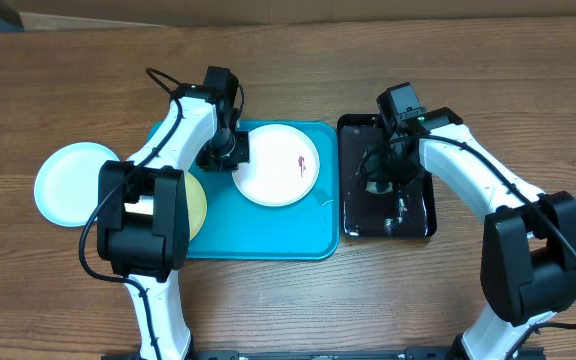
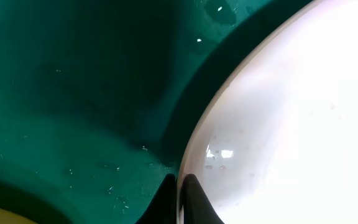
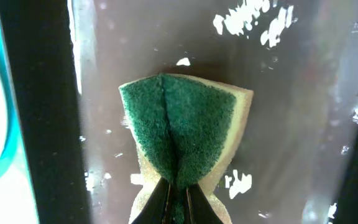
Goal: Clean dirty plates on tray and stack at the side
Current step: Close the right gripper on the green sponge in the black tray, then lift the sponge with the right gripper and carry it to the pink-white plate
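The teal tray (image 1: 268,232) lies mid-table. On it sits a white plate (image 1: 280,166) with a small reddish smear (image 1: 297,162). My left gripper (image 1: 235,152) is shut on that plate's left rim; in the left wrist view the gripper (image 2: 178,179) pinches the white plate's (image 2: 291,124) edge above the tray floor (image 2: 73,93). A pale yellow-green plate (image 1: 197,205) lies on the tray's left side, mostly hidden under my left arm. A light aqua plate (image 1: 71,183) rests on the table left of the tray. My right gripper (image 3: 178,186) is shut on a green sponge (image 3: 179,124).
A glossy black tray (image 1: 420,218), wet inside, stands right of the teal tray, touching it; my right gripper (image 1: 380,183) hangs over it. The wooden table (image 1: 288,70) shows bare wood at the back and along the front.
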